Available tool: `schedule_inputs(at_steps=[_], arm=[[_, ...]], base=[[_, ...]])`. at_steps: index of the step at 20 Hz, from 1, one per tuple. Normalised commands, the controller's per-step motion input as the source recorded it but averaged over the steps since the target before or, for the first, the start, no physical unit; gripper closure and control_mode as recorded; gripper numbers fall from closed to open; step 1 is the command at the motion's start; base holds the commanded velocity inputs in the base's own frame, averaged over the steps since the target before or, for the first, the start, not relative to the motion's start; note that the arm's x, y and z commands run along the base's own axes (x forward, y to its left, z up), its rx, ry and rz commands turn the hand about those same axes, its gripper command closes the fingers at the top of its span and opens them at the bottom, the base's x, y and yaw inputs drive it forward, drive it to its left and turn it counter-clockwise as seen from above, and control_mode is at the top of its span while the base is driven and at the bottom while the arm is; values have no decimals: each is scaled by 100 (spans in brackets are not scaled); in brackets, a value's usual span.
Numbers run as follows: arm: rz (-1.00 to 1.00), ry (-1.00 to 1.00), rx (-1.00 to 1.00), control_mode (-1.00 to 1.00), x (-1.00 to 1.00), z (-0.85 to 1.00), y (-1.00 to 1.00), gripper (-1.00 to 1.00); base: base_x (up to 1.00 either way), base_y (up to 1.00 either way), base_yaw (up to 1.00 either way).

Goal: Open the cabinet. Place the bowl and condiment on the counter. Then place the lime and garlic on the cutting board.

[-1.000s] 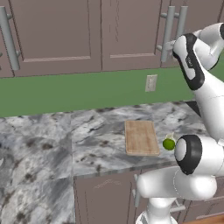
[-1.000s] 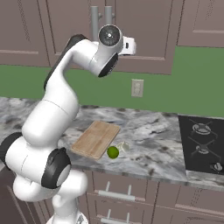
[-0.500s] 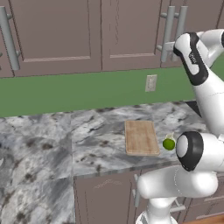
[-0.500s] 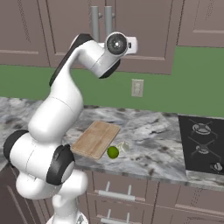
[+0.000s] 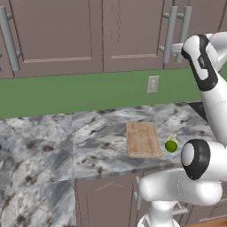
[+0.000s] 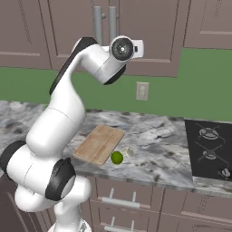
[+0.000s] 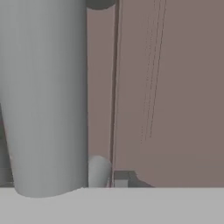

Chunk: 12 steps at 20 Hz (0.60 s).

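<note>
Mauve-brown cabinet (image 6: pixel 136 31) doors fill the wall above the marble table (image 5: pixel 53 146), where the cutting board (image 5: pixel 142 138) lies with the lime (image 5: pixel 171 146) and garlic (image 6: pixel 128 152) just beside it, off its edge. Up at the door handles (image 6: pixel 104 25), the end effector (image 6: pixel 138 47) presses close to one bar. Whether it clasps the bar I cannot tell; the hand camera is too near. A loose or off-centre hold could slip when the door is pulled.
</note>
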Motion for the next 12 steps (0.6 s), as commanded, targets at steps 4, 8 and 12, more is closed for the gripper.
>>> schedule_inputs(at_steps=[4, 8, 12], arm=[[-11, 10, 5, -100, -81, 0, -56, 100], [-16, 13, 8, -100, -100, 0, -82, 100], [-17, 18, 9, -100, -100, 0, -96, 100]], base=[[0, 0, 0], [0, 0, 0], [0, 0, 0]])
